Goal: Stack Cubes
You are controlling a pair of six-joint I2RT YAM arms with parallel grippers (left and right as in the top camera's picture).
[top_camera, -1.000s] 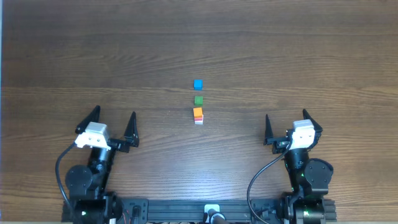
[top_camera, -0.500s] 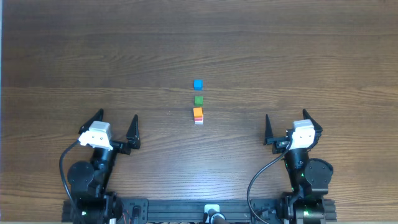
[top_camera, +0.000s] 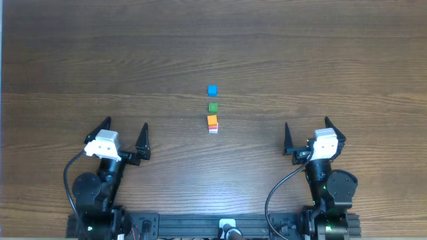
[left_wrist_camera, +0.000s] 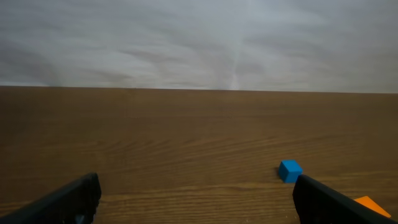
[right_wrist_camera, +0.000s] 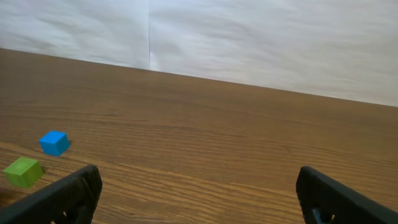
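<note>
Three small cubes lie in a line at the table's middle: a blue cube (top_camera: 212, 91) farthest from the arms, a green cube (top_camera: 213, 107) in the middle, and an orange cube (top_camera: 212, 121) nearest, with a pale and reddish sliver (top_camera: 213, 129) at its near edge. My left gripper (top_camera: 122, 132) is open near the left base, well left of the cubes. Its wrist view has the blue cube (left_wrist_camera: 290, 170) and a corner of the orange cube (left_wrist_camera: 372, 205). My right gripper (top_camera: 309, 133) is open at the right, apart from the cubes. Its wrist view shows the blue cube (right_wrist_camera: 54, 142) and the green cube (right_wrist_camera: 23, 172).
The brown wooden table (top_camera: 213, 40) stretches wide around the cubes. A pale wall (left_wrist_camera: 199, 37) rises beyond its far edge. Both arm bases stand at the near edge.
My left gripper has dipped slightly, then stayed still. The right arm and the cubes have not moved.
</note>
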